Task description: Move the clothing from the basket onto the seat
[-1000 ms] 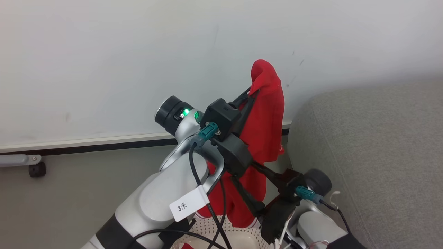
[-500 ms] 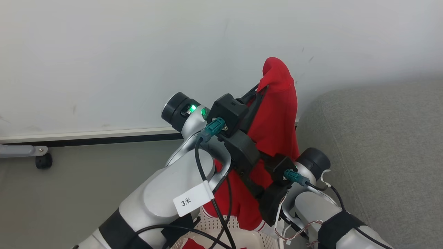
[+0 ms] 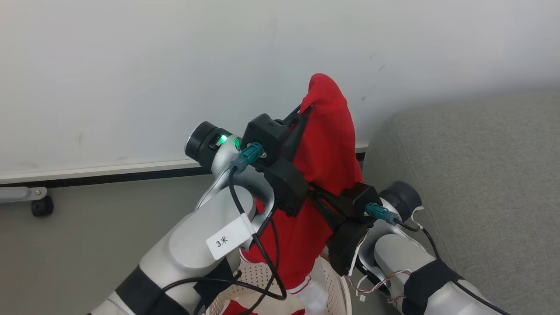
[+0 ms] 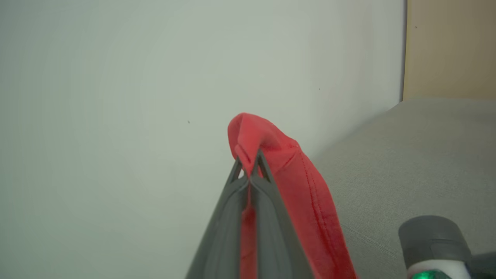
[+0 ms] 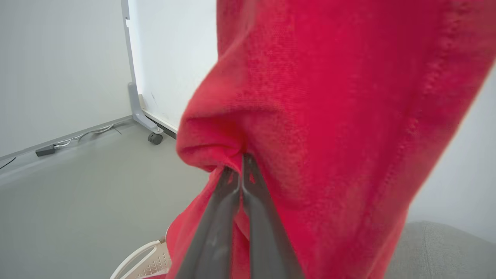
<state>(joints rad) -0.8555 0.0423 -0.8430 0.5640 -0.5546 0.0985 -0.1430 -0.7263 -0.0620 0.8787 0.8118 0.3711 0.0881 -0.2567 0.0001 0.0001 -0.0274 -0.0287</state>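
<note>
In the head view, the red garment point(image 3: 328, 144) is seen hanging with its long axis close to upright. Its topmost fold is pinched in the left claw point(image 3: 307, 107), which is closed tight on the cloth. Roughly halfway down, a second fold is taken by the right claw point(image 3: 313, 189), whose fingers are drawn together from the robot's right side. The white-trimmed lower hem is seen dangling just over the mouth of the laundry basket point(image 3: 339, 284), so the garment is judged to be lifted almost clear but not yet carried away, and more red cloth is glimpsed inside the basket. The grey sofa point(image 3: 472, 175) lies to the robot's right of the hanging cloth, near but apart from it, and the right arm is placed between garment and sofa, so it is the nearer of the two. In the left wrist view, the two fingers are shown pressed together with a strip of red fabric caught between them, a bunched fold standing above the tips and the rest falling away to that view's lower right, where the sofa's rounded edge is also seen. In the right wrist view, the fingers are shown shut on a gathered pucker of the same cloth, with the basket's rim low down beside them and a corner of the sofa at the bottom right. A sideways carry toward the robot's right, with the hem raised over the sofa's edge, is judged to be what is called for next.
</note>
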